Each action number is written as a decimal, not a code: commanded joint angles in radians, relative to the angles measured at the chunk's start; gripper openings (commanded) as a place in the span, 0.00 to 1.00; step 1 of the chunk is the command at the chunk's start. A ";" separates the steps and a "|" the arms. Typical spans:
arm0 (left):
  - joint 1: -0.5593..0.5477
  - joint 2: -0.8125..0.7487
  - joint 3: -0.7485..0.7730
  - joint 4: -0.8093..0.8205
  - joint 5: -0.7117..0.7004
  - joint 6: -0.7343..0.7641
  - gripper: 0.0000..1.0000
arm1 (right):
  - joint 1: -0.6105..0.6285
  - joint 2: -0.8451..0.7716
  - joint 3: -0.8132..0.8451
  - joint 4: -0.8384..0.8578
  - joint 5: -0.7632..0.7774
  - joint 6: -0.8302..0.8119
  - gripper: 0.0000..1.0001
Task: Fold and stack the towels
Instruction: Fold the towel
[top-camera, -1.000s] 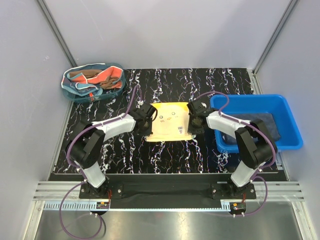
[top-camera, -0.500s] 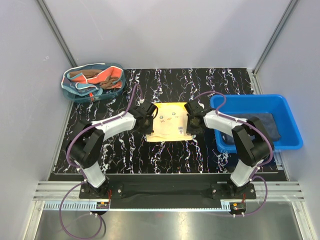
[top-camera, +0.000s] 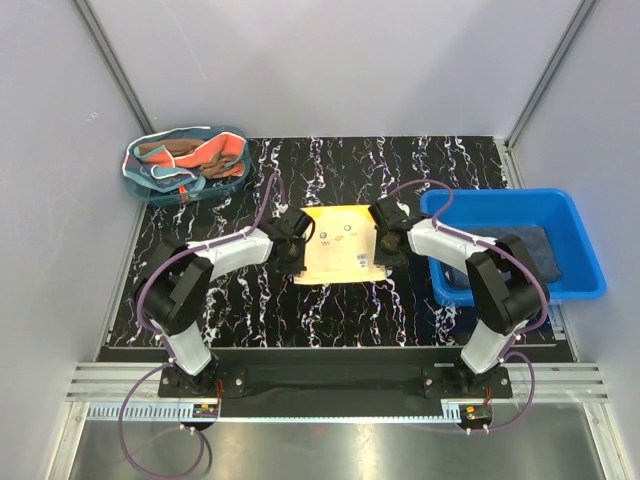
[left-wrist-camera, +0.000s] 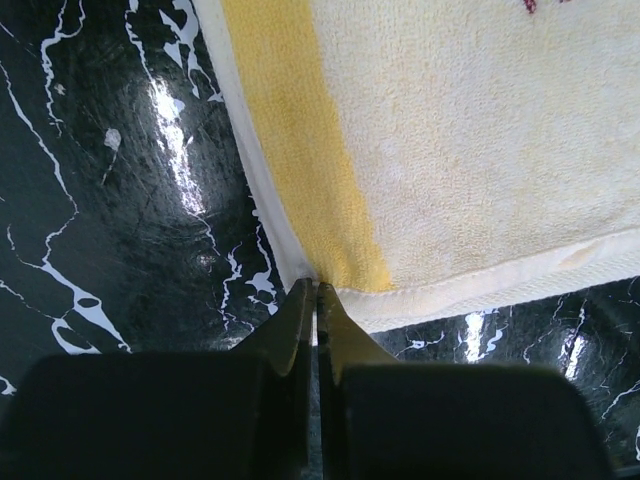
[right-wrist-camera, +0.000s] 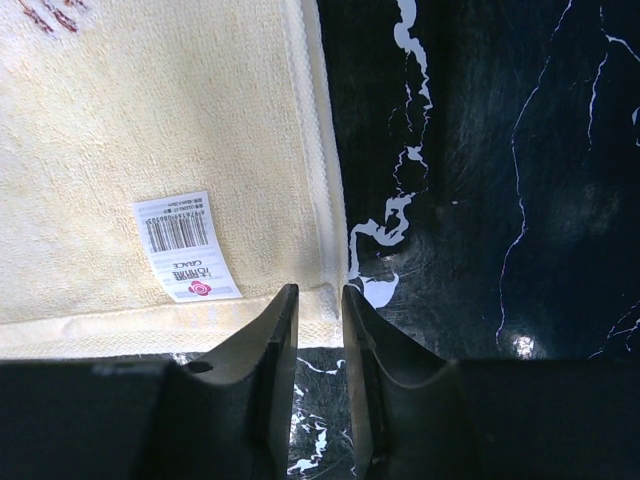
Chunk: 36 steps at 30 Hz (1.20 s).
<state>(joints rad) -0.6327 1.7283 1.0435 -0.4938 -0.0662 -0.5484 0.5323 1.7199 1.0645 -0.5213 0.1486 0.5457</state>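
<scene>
Squarely in the middle of the black marbled counter (top-camera: 330, 305) lies the yellow towel (top-camera: 340, 248), spread flat with small face marks on its upper side and a white barcode label (right-wrist-camera: 185, 245) close to one right-hand corner. The left arm (top-camera: 225, 250) reaches in from the left and the right arm (top-camera: 445, 245) from the right, so the towel sits between them. The left fingers (left-wrist-camera: 292, 325) are pressed together with no gap, their tips right at the pale hem of a left-hand corner; whether any cloth is pinched there cannot be told. The right fingers (right-wrist-camera: 262, 345) stand slightly apart, and the hem of the corner by the label shows in the narrow gap between them. At the far left corner of the counter sits a teal basket (top-camera: 140, 185) holding an orange-red towel (top-camera: 215, 155). At the right edge, a blue bin (top-camera: 500, 200) holds a dark grey-blue towel (top-camera: 525, 250).
</scene>
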 joint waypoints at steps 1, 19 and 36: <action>0.005 0.005 -0.016 0.054 0.025 -0.007 0.00 | 0.012 -0.005 -0.003 0.023 0.016 -0.010 0.31; -0.001 -0.007 0.001 0.035 0.011 -0.007 0.00 | 0.012 0.024 0.002 0.021 0.039 -0.013 0.26; -0.007 -0.004 0.001 0.034 0.012 -0.013 0.00 | 0.014 0.038 0.006 0.018 0.046 -0.023 0.15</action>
<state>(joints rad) -0.6323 1.7290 1.0389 -0.4767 -0.0589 -0.5510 0.5323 1.7515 1.0607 -0.5121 0.1654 0.5343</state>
